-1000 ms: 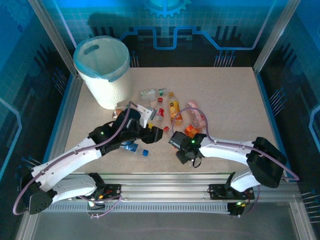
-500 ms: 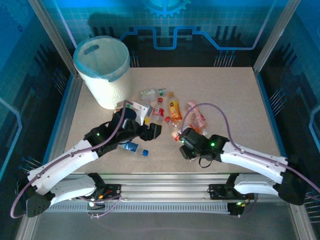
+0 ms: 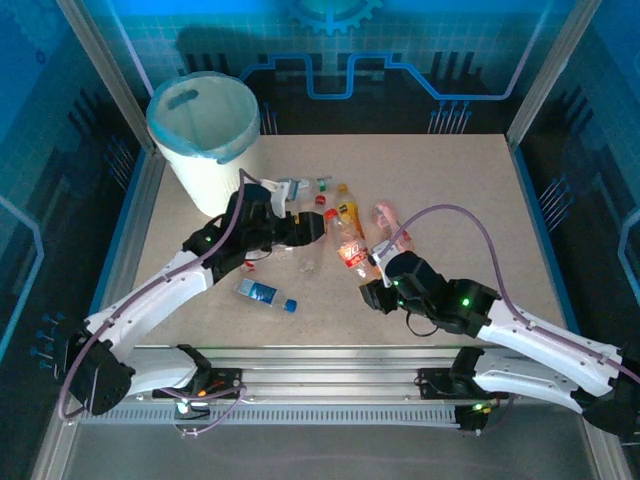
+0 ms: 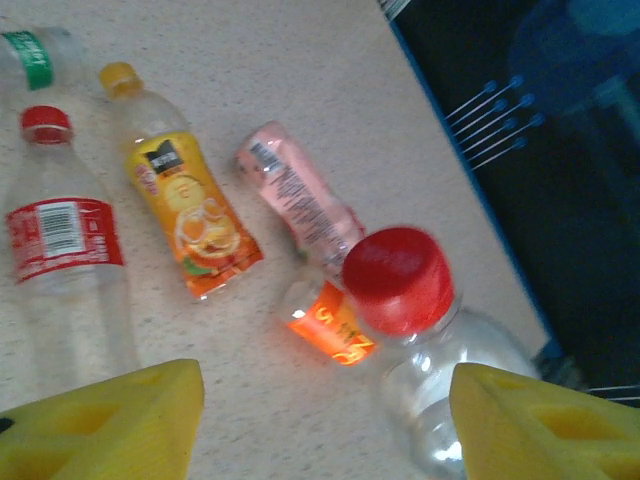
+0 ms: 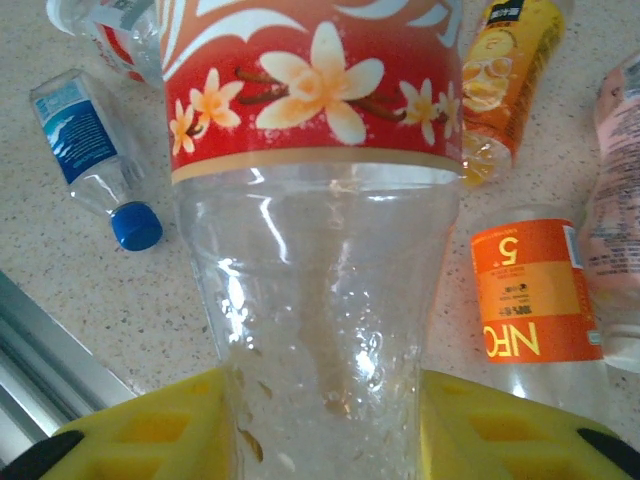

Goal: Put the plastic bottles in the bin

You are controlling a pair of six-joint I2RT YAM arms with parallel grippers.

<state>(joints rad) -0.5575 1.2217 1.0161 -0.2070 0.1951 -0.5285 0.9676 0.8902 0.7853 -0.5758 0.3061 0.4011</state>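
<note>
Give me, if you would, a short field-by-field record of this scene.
bin: upright, far left of the table
left gripper: open, red-capped bottle just beyond its fingers, not clamped
right gripper: shut on the clear lower body of the floral-label bottle
loose on table: blue-label bottle, pink bottle, yellow-capped bottle, all lying down
bin contents: cannot tell
</note>
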